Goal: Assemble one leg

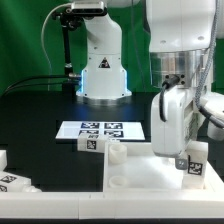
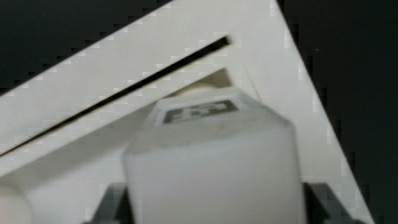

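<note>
The gripper (image 1: 189, 152) clasped a leg (image 2: 210, 150) at a corner of the tabletop (image 1: 150, 176), seating apparently unfinished; other legs (image 1: 92, 144) lay loose on the table.

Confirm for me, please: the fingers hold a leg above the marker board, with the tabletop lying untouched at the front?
Not quite: the exterior view shows the fingers holding the leg above the tabletop, not the marker board, which lies behind it.
</note>
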Tool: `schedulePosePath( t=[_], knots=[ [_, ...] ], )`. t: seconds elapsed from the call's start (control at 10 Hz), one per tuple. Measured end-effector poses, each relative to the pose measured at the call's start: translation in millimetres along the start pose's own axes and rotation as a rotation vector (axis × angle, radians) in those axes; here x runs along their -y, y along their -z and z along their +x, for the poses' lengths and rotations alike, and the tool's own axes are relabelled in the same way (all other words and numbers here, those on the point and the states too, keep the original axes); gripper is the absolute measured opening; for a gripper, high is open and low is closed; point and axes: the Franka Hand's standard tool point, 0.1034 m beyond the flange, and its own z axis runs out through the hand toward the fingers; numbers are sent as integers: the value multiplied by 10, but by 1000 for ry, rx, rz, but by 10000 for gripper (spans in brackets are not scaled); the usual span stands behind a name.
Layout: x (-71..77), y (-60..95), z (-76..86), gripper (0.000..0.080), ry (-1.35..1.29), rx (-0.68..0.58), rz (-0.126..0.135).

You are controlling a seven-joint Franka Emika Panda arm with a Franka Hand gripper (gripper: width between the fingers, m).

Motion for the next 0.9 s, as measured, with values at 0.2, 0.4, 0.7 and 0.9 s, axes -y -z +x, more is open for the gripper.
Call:
schedulePosePath(
  t=[0.2,0.4,0.7,0.9],
  knots=[
    [0,2,2,294,-6,-2,1],
    [2,6,1,294,23,-2,2],
    [-9,493,-60,590,82,55,32],
    [1,489,-43,637,84,53,33]
  ],
)
